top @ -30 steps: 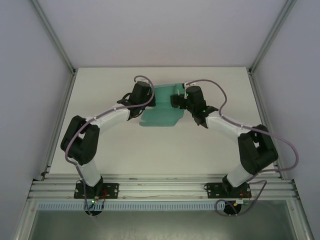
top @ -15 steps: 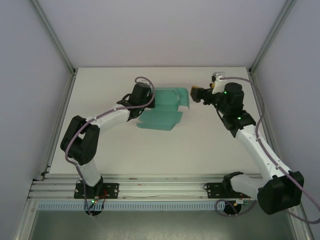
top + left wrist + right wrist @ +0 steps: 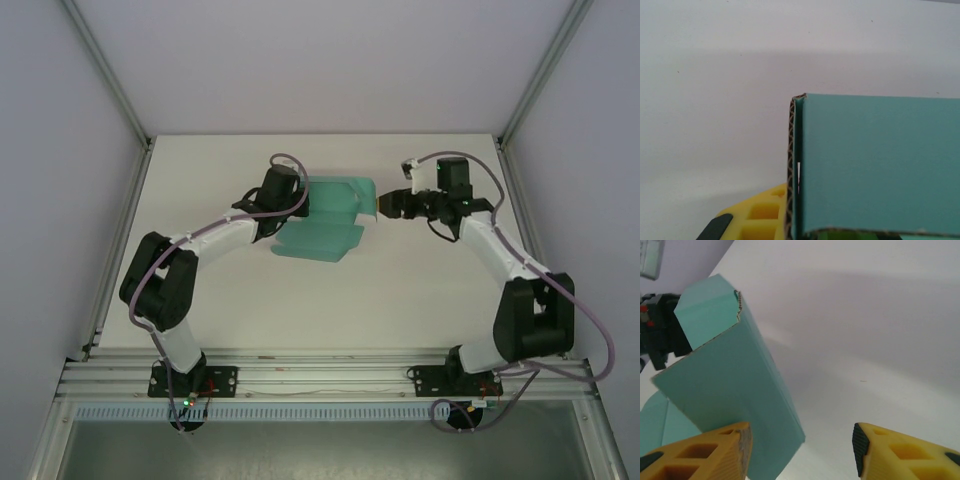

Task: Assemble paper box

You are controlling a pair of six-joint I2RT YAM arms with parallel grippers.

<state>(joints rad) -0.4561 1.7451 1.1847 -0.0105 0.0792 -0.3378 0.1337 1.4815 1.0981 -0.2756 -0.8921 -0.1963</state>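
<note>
In the overhead view, the paper box (image 3: 330, 215) is lying in the upper middle of the frame on the white table (image 3: 300, 300). It is partly folded: a flat flap is spreading toward the lower left, while a panel along its upper edge is standing up.

The left gripper (image 3: 301, 203) is sitting at the box's left edge, with its jaws closed on the card. In the left wrist view, a yellow finger (image 3: 757, 220) is showing at the bottom of the frame. It is sitting right against the corrugated cut edge of the teal panel, which is lying across the right side of the frame. The other finger is hidden behind the card.

The right gripper (image 3: 385, 205) is hovering just beside the box's right edge. In the right wrist view, its two yellow fingers (image 3: 700, 455) are standing well apart at the bottom corners, with the lower corner of the teal panel and bare table between them. The raised teal panel is rising on the left of that frame, its lower corner just beside the left-hand finger. Whether they are touching cannot be told.
</note>
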